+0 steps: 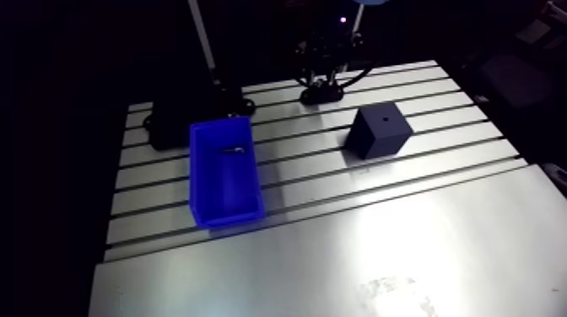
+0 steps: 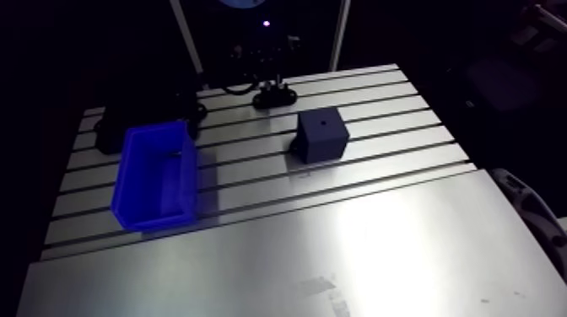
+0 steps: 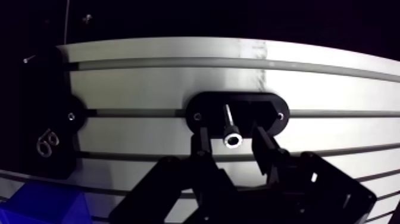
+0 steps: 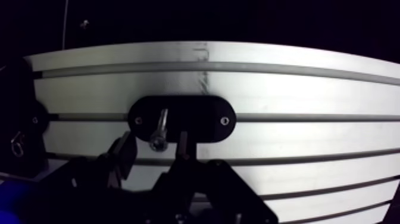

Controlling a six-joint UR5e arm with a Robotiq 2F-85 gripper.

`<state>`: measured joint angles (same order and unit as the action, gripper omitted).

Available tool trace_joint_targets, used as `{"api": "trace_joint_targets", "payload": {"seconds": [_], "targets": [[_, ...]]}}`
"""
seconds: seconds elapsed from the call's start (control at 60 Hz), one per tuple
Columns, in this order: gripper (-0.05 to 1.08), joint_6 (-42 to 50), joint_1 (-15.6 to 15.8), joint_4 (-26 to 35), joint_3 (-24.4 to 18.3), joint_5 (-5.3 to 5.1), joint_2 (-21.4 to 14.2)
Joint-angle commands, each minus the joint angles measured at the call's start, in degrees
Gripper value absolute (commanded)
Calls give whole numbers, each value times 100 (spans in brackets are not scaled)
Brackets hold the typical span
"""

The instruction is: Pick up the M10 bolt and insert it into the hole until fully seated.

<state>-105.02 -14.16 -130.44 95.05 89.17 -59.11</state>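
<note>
Pincer (image 3: 228, 132) is sitting wide in the wrist view. Its fingers (image 3: 199, 143) are standing either side of the M10 bolt (image 4: 159, 128) w/ a sliver of gap showing on both sides, so it's straddling the bolt, not clamping it. Bolt is standing in a black oval holder (image 3: 271, 108) fixed on the slotted surface (image 3: 149, 83), socket head facing up toward the camera. Arm view: pincer is hanging low over that holder at the far edge of the surface, fingers too small & dark there to read. Dark block (image 1: 380, 139) w/ the hole (image 1: 386, 119) in its top face is standing well apart from the holder, nearer the camera, and the hole is looking empty. Blue bin (image 1: 228, 212) is lying off to the side of the block, w/ a small metal bit (image 1: 234, 152) inside; can't tell what it is. Progress, as I'm judging it: approach & alignment over the bolt are looking done. Closing on the bolt, lifting it out of the holder, carrying it over to the block, lining up w/ the hole and pushing in till seated are all remaining, so it's early in the job.
</note>
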Motion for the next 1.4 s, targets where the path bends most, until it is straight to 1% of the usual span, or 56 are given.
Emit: {"api": "trace_joint_targets", "payload": {"seconds": [0.017,0.1,0.217,0.25,0.367,0.417,0.817,0.917,1.033,1.083,1.167,1.233,1.267,1.283,1.3,1.317,1.333,1.35,1.367,1.383,1.4], "targets": [[57,3,-7,-3,18,0,1],[62,3,1,4,18,0,1],[65,3,1,4,18,0,1],[69,3,1,-3,18,0,9],[70,3,1,-4,10,0,27],[73,2,1,-4,9,0,28],[79,-6,-17,-4,-32,-9,20],[82,-6,-17,47,-111,-34,-38],[84,-13,-17,75,-164,-36,-100],[85,-23,-25,82,-190,-59,-144],[87,-23,-26,139,-225,-62,-204],[88,-16,-26,202,-284,-87,-258],[93,-14,-26,246,-369,-88,-311],[93,-14,-26,246,-369,-88,-311],[96,-7,-26,302,-451,-81,-329],[96,-7,-26,302,-451,-81,-329],[100,2,-33,385,-531,-87,-355],[100,2,-33,385,-531,-87,-355],[103,18,-34,488,-610,-81,-388],[103,18,-34,488,-610,-81,-388],[106,28,-42,615,-704,-80,-423]]}}
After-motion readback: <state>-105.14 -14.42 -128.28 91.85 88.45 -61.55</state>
